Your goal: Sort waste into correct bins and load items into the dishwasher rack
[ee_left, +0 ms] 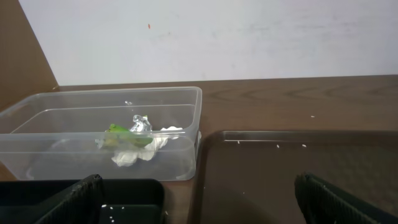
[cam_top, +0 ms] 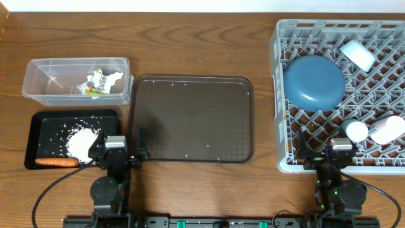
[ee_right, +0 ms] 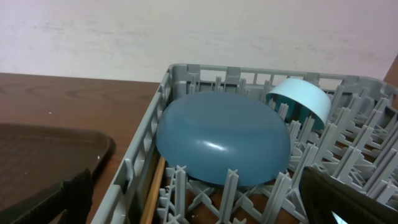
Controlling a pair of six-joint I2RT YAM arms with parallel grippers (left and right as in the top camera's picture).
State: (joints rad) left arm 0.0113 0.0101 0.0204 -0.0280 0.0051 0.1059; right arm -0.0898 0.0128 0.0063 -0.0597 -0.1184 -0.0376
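The grey dishwasher rack (cam_top: 281, 95) stands at the right. In it a dark blue bowl (cam_top: 314, 82) lies upside down, with a pale blue bowl (cam_top: 357, 55) on edge behind it. A small light blue cup (cam_top: 356, 131) and a pinkish-white cup (cam_top: 387, 130) sit near the front. Wooden chopsticks (ee_right: 153, 190) lie along its left wall. The clear tub (cam_top: 44, 88) holds foil and wrapper scraps (cam_top: 98, 82). The black tray (cam_top: 44, 130) holds rice (cam_top: 82, 142) and a carrot (cam_top: 57, 162). My left gripper (cam_top: 119, 152) is open and empty by the black tray's right edge. My right gripper (cam_top: 334, 151) is open and empty at the rack's front wall.
A large dark brown serving tray (cam_top: 193, 119) with a few rice grains on it lies between the bins and the rack. The wooden table runs to a white wall at the back.
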